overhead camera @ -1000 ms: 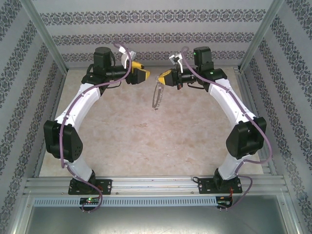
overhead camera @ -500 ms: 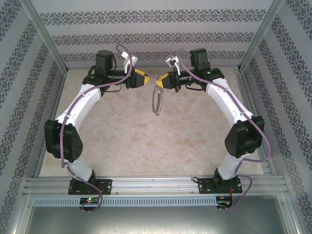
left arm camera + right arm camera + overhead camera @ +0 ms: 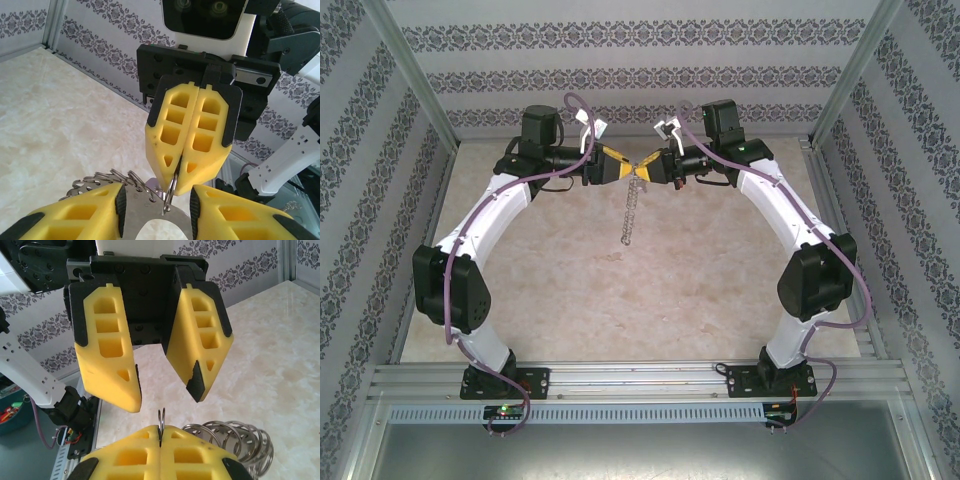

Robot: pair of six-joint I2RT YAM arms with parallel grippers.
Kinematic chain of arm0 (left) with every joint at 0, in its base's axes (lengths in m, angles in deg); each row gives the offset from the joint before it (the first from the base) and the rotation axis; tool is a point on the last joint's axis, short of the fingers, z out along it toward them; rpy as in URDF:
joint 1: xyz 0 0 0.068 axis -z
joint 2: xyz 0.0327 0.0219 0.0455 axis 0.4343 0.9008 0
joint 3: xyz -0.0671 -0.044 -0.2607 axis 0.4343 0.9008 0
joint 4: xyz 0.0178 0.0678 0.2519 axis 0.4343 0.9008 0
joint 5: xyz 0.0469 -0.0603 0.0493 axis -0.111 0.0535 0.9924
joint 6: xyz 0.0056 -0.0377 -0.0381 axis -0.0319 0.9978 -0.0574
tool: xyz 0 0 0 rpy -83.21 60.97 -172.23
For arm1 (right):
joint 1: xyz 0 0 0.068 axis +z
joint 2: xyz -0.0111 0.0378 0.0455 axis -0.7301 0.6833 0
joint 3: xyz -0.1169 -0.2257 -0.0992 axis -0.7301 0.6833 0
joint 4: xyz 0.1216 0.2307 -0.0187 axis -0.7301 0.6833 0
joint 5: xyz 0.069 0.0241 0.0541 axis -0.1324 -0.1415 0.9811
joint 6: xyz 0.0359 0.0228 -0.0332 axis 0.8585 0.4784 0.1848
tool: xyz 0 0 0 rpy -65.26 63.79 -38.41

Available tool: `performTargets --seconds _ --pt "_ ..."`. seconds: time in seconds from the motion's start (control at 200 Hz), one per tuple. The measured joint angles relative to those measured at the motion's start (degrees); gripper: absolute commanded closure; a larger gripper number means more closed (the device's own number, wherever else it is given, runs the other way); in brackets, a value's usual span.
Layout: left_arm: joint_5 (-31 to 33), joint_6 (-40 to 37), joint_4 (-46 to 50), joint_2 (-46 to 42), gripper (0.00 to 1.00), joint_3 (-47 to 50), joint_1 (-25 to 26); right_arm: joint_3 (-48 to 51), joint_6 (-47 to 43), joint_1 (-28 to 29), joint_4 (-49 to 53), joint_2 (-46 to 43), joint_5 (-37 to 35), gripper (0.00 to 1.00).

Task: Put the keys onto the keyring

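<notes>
So the left gripper has its jaws apart. Dead centre, the keyring dangles above the table, and the right gripper, tip to tip with the left, is clamped tight on its top ring.

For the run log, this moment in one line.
right fingers: shut on keyring, rest dangling | left fingers: open, close to right ones
</notes>
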Motion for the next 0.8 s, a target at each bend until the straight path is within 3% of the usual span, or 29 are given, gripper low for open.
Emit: performTargets --seconds 0.22,0.39,0.674,0.799 --pt "-1.18 0.66 -0.17 0.26 0.62 0.00 0.63 -0.11 0.02 0.00 -0.02 0.09 0.00 1.00" --pt "-1.86 1.14 -0.17 0.42 0.72 0.00 0.90 -0.15 0.07 0.00 -0.22 0.63 0.00 1.00" --pt "-2.91 1.22 -0.17 1.18 0.75 0.04 0.94 -0.20 0.42 0.26 -0.26 0.76 0.04 1.00" --pt "-3.04 1.27 -0.15 1.20 0.82 0.15 0.94 -0.20 0.92 0.33 -0.42 0.76 0.09 1.00"
